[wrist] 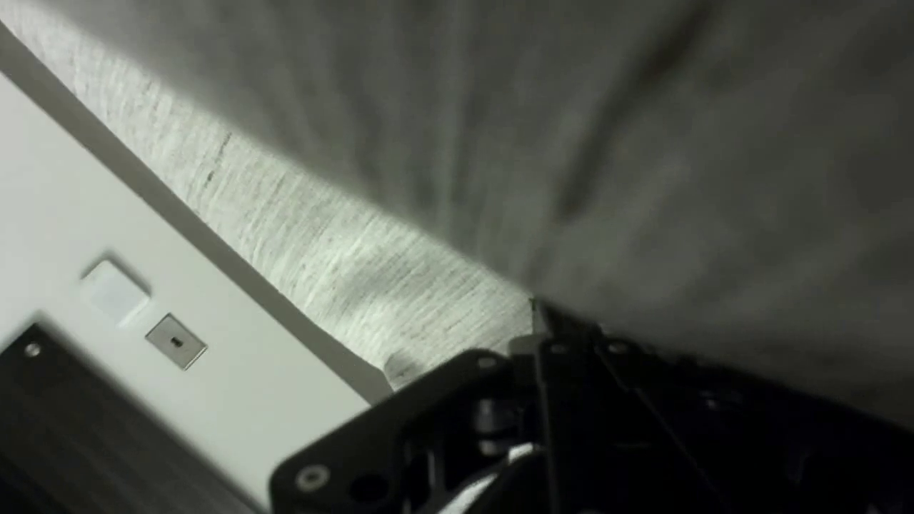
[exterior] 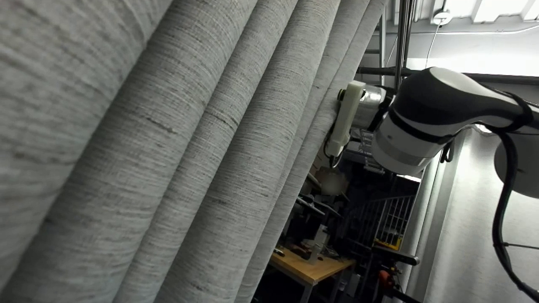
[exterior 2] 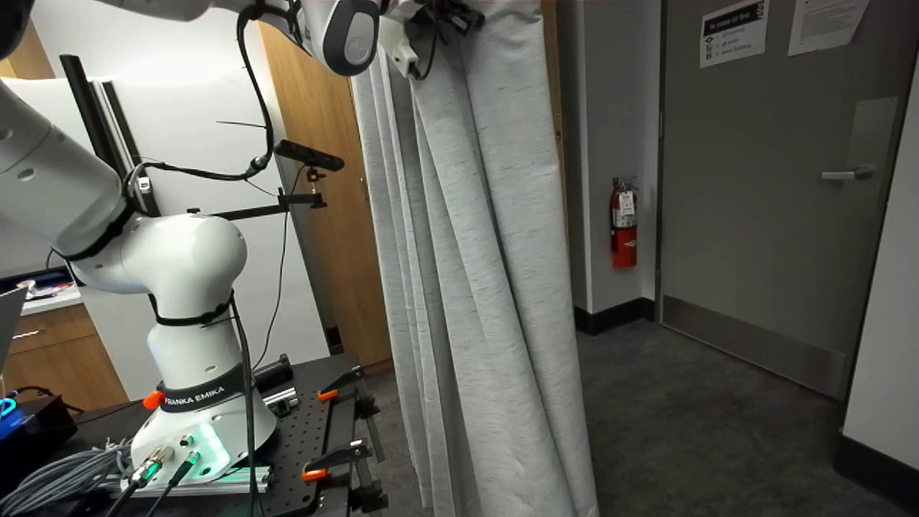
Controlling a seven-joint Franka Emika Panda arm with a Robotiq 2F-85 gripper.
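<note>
"Curtain (exterior 2: 488, 273)! Where is it, and what's holding it?"

"It hangs in long gray folds, right up against the end effector (wrist: 564, 325). That is closed. In the wrist view the creases run to where it ends, so I think some cloth is pinched. I can't tell how much."

"What could go wrong there?"

"If the pinch is tiny, a hard tug could make the cloth slip out. A really big tug might rip it or pull it down from above. I can't see the top. Also, blurry cloth fills lots of the wrist view. If more flops over, it could hide what's ahead, and then a bump could come."

"What about the arm (exterior: 459, 101)?"

"It is up high beside the curtain. In both exterior views a black cord (exterior: 511, 164) hangs from it in a loop. In an exterior view it looks near a camera (exterior 2: 310, 154). If the arm swings, the loop could snag and yank that camera crooked."

"And farther out?"

"There are clamps (exterior 2: 344, 457) with orange bits on the bench (exterior 2: 298, 431), on the curtain's side. Cloth swept that way could catch on them. Past the curtain there's a fire extinguisher (exterior 2: 623, 230). I'd guess flapping cloth is less likely to get that far."
</note>
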